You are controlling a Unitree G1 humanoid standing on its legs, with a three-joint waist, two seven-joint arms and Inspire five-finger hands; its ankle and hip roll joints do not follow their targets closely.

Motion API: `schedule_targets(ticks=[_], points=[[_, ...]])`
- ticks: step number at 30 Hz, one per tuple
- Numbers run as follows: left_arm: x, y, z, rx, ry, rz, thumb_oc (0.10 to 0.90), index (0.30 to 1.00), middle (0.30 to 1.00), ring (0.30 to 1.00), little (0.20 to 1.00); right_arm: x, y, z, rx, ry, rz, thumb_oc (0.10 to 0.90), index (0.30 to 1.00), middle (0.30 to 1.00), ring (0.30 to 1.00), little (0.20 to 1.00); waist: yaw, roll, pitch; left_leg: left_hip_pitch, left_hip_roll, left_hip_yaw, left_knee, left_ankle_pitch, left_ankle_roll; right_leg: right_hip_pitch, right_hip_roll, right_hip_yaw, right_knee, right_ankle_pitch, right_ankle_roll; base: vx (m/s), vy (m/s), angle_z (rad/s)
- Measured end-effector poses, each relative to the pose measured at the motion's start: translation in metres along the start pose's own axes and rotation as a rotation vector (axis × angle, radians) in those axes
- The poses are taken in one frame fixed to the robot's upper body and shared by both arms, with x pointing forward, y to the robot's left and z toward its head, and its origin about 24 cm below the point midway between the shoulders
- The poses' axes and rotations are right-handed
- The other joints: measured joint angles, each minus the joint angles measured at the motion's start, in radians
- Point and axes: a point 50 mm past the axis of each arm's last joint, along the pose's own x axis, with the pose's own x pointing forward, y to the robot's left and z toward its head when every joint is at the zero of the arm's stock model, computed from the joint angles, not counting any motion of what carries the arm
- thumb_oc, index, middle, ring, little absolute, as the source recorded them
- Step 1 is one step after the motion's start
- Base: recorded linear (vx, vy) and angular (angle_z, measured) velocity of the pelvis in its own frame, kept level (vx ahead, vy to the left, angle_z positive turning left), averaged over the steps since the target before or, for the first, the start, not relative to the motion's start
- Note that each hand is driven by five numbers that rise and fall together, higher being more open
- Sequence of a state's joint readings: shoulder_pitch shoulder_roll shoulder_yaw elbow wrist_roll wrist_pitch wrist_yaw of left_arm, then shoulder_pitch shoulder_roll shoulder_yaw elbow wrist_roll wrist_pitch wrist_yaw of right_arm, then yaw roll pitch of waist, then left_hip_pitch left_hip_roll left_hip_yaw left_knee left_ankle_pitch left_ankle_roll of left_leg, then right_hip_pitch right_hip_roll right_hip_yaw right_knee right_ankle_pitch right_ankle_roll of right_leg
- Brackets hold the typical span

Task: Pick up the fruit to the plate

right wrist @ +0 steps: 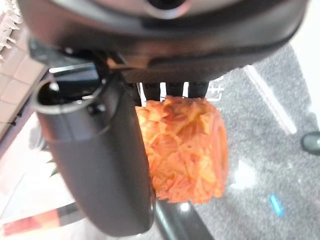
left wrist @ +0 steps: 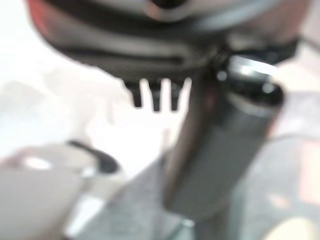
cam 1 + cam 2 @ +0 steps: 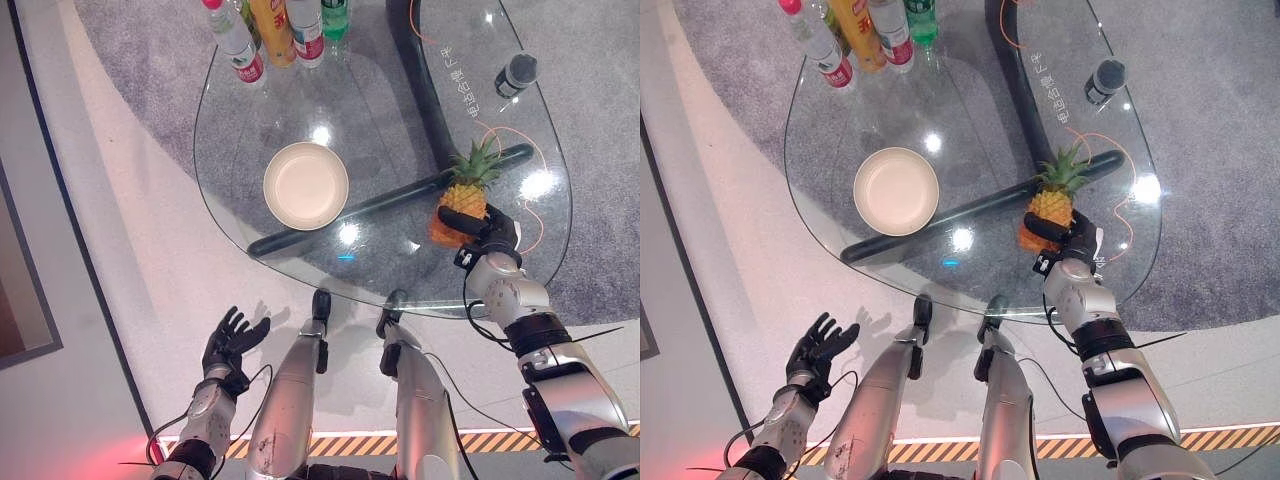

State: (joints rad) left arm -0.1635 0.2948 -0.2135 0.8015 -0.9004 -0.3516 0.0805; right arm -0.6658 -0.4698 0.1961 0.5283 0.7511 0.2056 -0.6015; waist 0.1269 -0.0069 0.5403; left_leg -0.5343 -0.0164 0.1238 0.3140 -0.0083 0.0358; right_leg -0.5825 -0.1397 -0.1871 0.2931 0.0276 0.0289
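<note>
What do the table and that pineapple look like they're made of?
The table looks like clear glass: the grey carpet shows through it and lamps glint on it. The pineapple, held by the right hand, seems plastic or foam; its orange skin looks moulded and matte in the right wrist view.

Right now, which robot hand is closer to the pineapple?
The right hand. Its fingers and thumb are curled around the pineapple on the glass table. The left hand is far off, open, below the table's near edge.

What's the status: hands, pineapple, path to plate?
Right hand shut on pineapple, on the table. Left hand open, off the table. Plate empty, nothing between.
</note>
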Motion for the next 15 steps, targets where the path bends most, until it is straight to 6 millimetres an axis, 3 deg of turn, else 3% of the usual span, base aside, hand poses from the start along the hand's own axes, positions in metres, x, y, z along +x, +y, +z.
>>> schedule_targets(ticks=[6,15], points=[[0.000,-0.009,0.020,-0.068,-0.112,-0.022,0.800,0.900,0.900,0.900,0.900,-0.025,0.013,0.005,-0.022,-0.132,0.133,0.100,0.300,0.300,0.300,0.200,-0.026,-0.002,0.001,0.053,0.001,0.006,-0.023,0.002,0.001,0.041,0.001,0.006,-0.004,-0.002,0.003,-0.01,-0.013,-0.04],[-0.006,-0.025,0.058,-0.216,-0.310,-0.101,0.800,0.900,0.900,0.900,0.900,-0.051,0.033,-0.006,-0.059,-0.205,0.516,0.100,0.300,0.300,0.300,0.200,-0.036,-0.005,0.002,0.113,0.009,0.006,-0.056,0.008,-0.009,0.087,0.008,0.001,-0.006,-0.011,0.001,-0.02,-0.051,-0.01]])
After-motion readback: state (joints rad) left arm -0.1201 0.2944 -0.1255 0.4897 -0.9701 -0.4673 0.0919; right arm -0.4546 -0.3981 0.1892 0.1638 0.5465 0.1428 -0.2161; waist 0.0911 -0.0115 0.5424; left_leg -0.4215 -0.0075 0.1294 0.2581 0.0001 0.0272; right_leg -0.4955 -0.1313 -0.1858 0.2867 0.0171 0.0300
